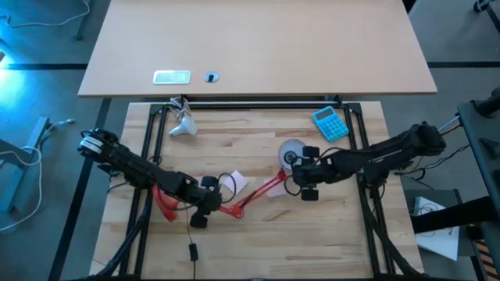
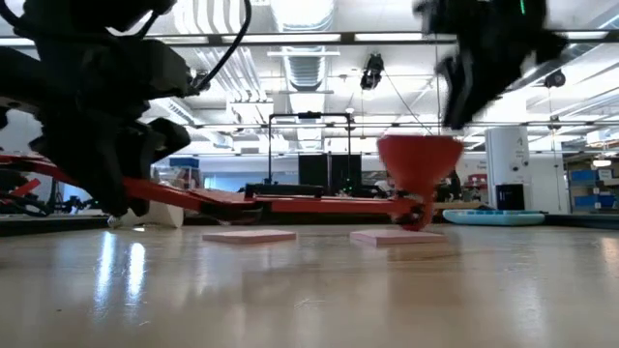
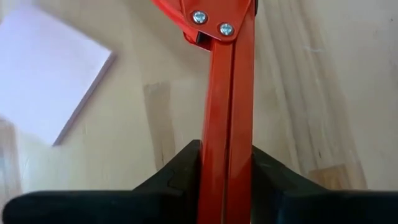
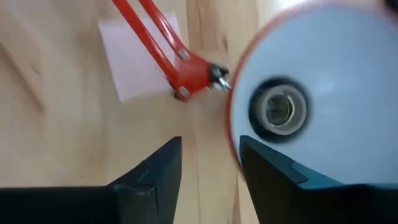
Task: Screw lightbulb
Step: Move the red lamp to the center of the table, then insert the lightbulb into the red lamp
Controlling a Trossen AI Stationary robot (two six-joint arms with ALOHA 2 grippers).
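Wooden tabletop (image 1: 258,129): lightbulb (image 1: 183,126) far-left, nearer left gripper (image 1: 205,204), clamped on lamp arm (image 3: 228,112); right gripper (image 4: 208,163), fingers apart, beside empty shade (image 4: 323,93).

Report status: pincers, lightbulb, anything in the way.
Left pincer shut on red lamp arm. Right pincer open, empty, at the lampshade; socket bare. Lightbulb lies apart, far edge, left side. No obstruction seen.
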